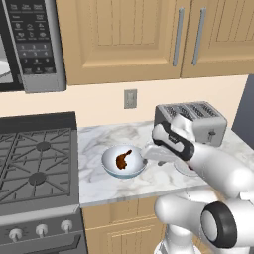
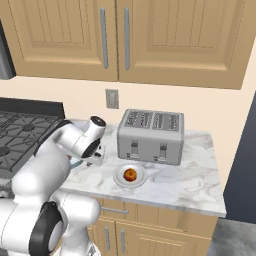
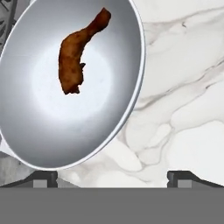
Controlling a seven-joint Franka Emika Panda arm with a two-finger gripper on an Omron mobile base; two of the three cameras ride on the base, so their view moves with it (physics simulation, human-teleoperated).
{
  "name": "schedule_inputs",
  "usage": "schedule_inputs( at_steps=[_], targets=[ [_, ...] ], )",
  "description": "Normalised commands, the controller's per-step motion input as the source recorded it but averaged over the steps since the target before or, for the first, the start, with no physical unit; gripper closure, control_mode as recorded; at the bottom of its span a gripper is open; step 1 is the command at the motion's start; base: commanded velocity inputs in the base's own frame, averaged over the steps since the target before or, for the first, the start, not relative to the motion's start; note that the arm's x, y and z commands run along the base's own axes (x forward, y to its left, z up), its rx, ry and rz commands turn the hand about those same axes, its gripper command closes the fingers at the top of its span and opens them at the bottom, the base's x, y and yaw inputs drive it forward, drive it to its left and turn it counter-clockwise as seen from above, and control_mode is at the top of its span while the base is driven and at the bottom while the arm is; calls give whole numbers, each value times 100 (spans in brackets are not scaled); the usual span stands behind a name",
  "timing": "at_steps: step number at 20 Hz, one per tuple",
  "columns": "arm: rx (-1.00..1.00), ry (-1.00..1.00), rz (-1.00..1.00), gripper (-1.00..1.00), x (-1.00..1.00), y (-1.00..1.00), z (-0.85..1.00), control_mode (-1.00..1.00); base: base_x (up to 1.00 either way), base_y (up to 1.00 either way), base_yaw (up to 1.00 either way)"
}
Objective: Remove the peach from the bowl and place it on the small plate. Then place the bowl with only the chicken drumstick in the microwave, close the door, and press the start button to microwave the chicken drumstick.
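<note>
Judging by looks, the bowl (image 3: 65, 127) is rigid and slick; pinch its right rim; gripper (image 3: 111, 177) spread apart, empty.

A shallow round silver-white bowl (image 1: 124, 162) at centre frame in the left base view holds only a brown chicken drumstick (image 1: 122, 158), while the small orange peach (image 2: 130, 174) sits on a small white plate (image 2: 121, 180), lower centre of the right base view.

Kitchen: stove (image 1: 37, 163), toaster (image 2: 150, 136), cabinets (image 2: 130, 37)
</note>
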Motion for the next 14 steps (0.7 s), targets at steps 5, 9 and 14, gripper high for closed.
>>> schedule_inputs(
  at_steps=[5,9,14],
  targets=[
    [10,6,0,-100,18,12,-4,-100,0,0,0],
    [0,9,0,-100,29,31,-29,-100,0,0,0],
    [0,9,-1,-100,40,20,-34,-100,0,0,0]
  ],
)
